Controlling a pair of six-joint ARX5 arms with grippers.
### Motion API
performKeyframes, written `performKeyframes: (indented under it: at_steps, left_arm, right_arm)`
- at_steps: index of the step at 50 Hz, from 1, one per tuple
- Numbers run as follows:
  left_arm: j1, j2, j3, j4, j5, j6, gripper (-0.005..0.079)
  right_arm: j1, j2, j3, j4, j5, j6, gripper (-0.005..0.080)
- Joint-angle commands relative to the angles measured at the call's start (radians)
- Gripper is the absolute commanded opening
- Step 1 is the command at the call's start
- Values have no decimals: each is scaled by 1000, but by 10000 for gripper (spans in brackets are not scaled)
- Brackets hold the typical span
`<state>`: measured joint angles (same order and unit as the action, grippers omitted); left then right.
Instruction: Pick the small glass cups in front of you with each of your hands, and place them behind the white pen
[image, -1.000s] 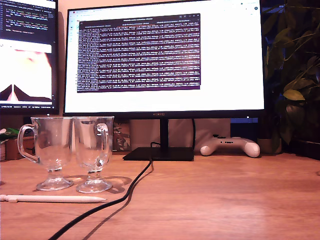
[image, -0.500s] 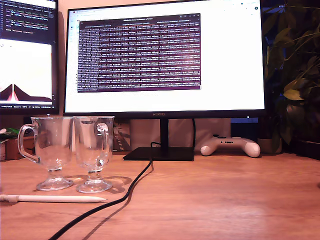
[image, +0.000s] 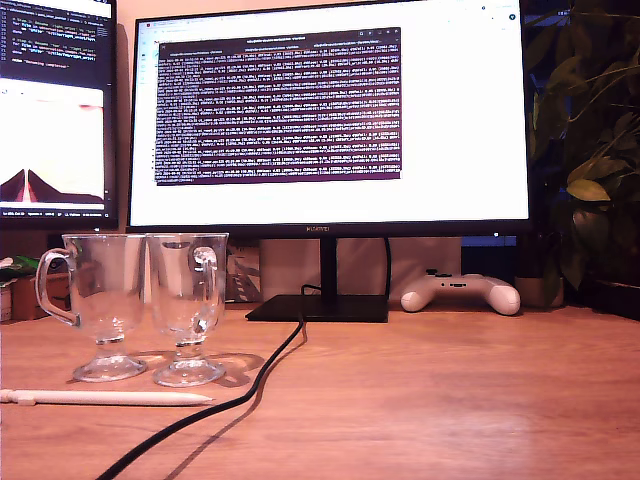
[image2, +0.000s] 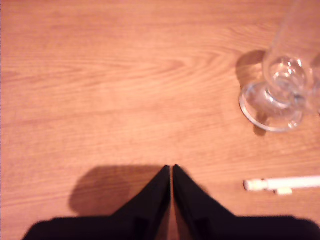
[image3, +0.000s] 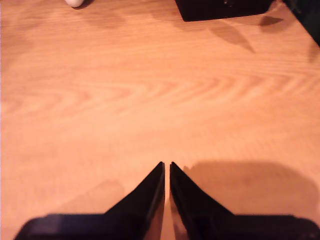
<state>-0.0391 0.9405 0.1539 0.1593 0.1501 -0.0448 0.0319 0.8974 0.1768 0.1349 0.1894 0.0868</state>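
Two clear footed cups (image: 97, 300) (image: 188, 300) standing upright, empty, touching, at exterior view's left; pen (image: 105, 397) lying just in front. Nothing shifting since earlier frame. My first gripper (image2: 171, 167) and my second gripper (image3: 166, 164) hovering over desk (image: 450, 400), fingers pressed together, grasping nothing.

Two lit monitors (image: 328, 115), a white game controller (image: 460, 293), a black cable (image: 235, 397), leafy plant (image: 590, 150) on wooden desk (image: 450, 400).
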Motion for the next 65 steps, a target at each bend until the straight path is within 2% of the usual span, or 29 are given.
performKeyframes:
  at_steps: [1, 15, 31, 49, 65]
  left_arm:
    - [-2, -40, -23, 18, -2, 7, -18]
    - [-2, -183, -64, -3, -21, 5, -18]
    - [-2, -229, -87, -3, -64, -18, -18]
    - [43, -363, -130, -2, -65, -28, -18]
    - [50, -605, -179, -27, -49, -27, -18]
  right_arm:
    - [-12, -39, -44, 17, -2, -5, -12]
    - [-13, -207, -110, 40, -26, -4, -12]
    - [-13, -360, -157, 39, -26, 10, -12]
    - [-13, -591, -171, -69, -49, -6, -12]
    - [-13, -862, -171, -199, -48, -10, -12]
